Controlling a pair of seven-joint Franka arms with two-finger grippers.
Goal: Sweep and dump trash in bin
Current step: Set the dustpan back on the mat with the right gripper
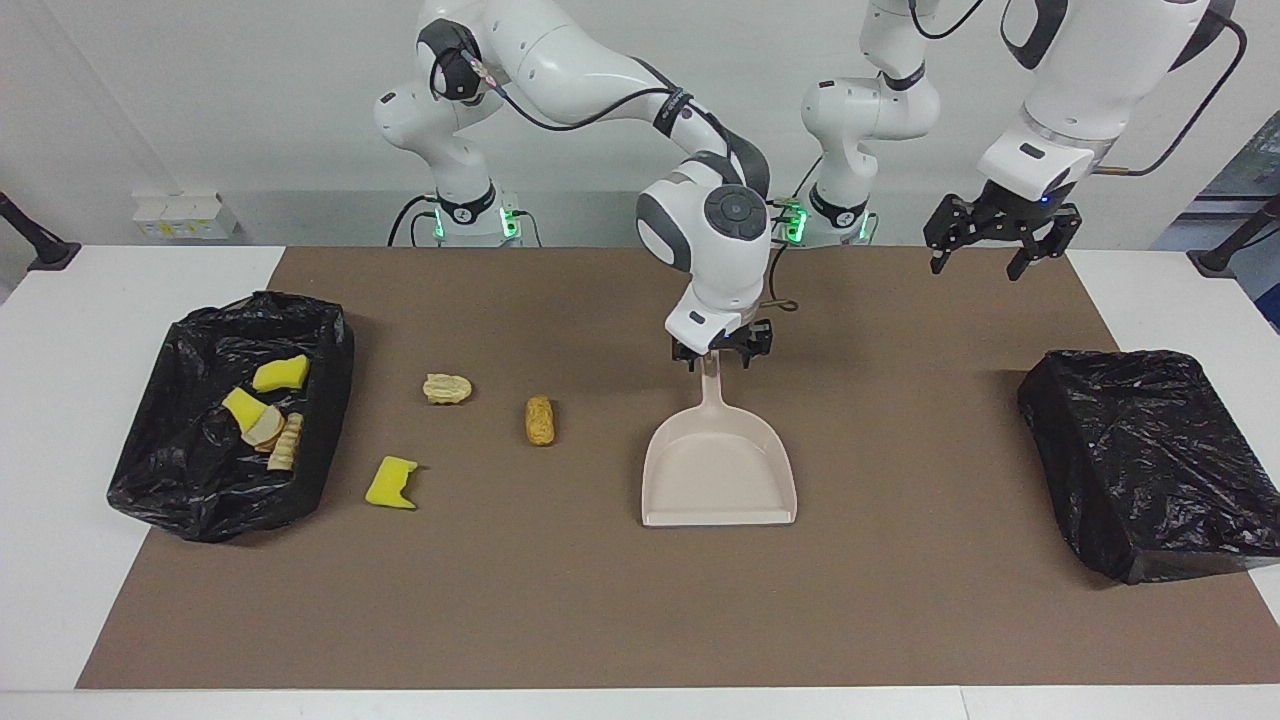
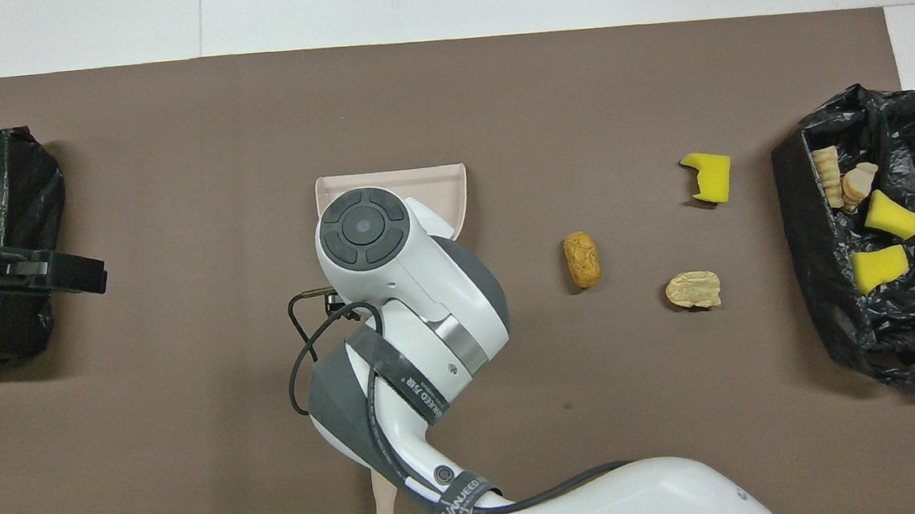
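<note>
On the brown mat, right fingers straddle the smooth beige dustpan's handle; grip unclear.

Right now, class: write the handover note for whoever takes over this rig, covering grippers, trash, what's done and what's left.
Left gripper: open, waiting in the air over the mat's left-arm end.
Right gripper: at the dustpan handle; grip unclear.
Done: four scraps lie in the bin at the right arm's end.
Left: yellow sponge, tan piece, brown piece on the mat, between bin and empty dustpan.

Brown mat on white table
</note>
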